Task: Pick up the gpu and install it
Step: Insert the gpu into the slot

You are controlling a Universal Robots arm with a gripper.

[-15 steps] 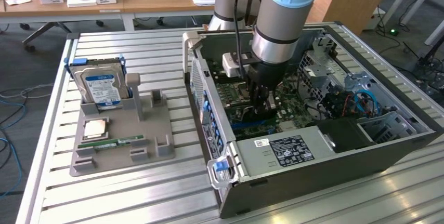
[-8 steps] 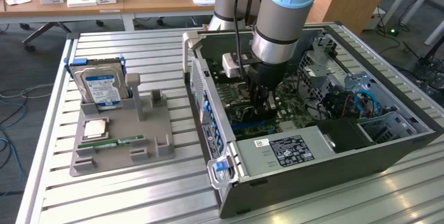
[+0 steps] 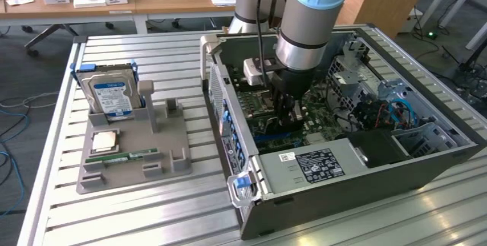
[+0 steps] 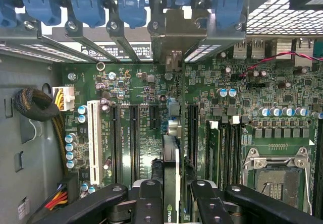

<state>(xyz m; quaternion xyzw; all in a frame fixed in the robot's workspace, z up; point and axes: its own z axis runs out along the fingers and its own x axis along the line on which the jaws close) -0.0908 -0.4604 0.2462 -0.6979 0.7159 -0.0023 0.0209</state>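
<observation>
My gripper [image 4: 171, 193] half shut, clamped on gpu [image 4: 171, 153], card edge-on over motherboard [image 4: 141, 148] inside computer case [image 3: 320, 177]. Bracket seems lined with rear opening, hard to confirm. Risk: edge missing slot [image 4: 194, 133], card tilting, jamming, bending.

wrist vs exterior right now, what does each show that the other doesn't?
Wrist view: the gripper closed on the gpu, held edge-on over the motherboard's slots; blue latches; the empty CPU socket.
Exterior view: the gray tray holding the hard drive and memory stick, beside the case.
Both: the open case, with the gripper lowered inside.
</observation>
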